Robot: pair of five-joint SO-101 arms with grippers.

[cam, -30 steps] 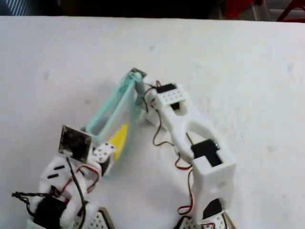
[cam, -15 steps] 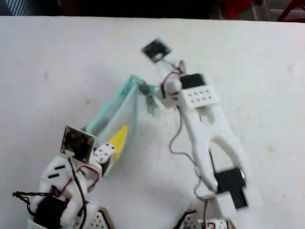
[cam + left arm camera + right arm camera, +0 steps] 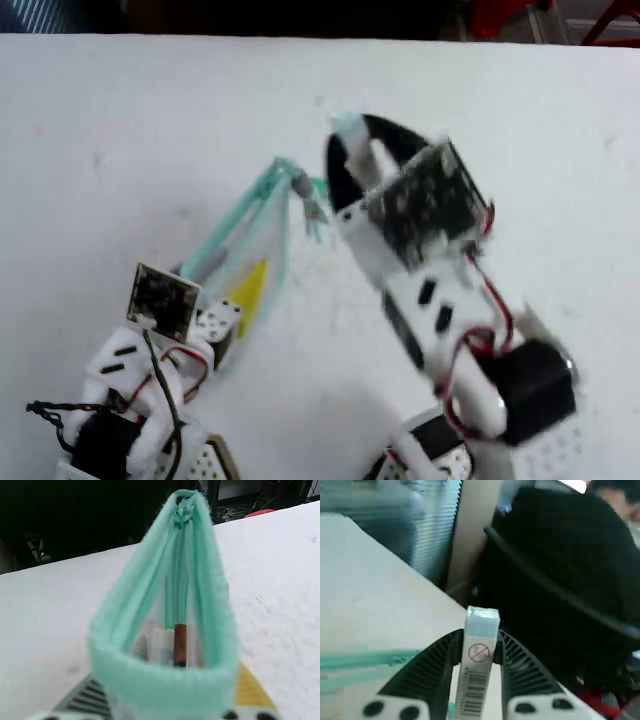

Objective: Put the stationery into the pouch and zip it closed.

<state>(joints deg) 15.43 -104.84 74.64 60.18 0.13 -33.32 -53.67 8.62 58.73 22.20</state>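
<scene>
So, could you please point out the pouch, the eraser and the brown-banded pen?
pouch [image 3: 212, 610]: left wrist view, on its mint rim band.
eraser [image 3: 478, 674]: right wrist view, on its barcoded sleeve.
brown-banded pen [image 3: 180, 639]: left wrist view, on the brown band.

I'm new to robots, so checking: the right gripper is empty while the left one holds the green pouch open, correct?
Not empty: the right wrist view shows the right gripper shut on a white barcoded stick. The left gripper does hold the green pouch open.
</scene>
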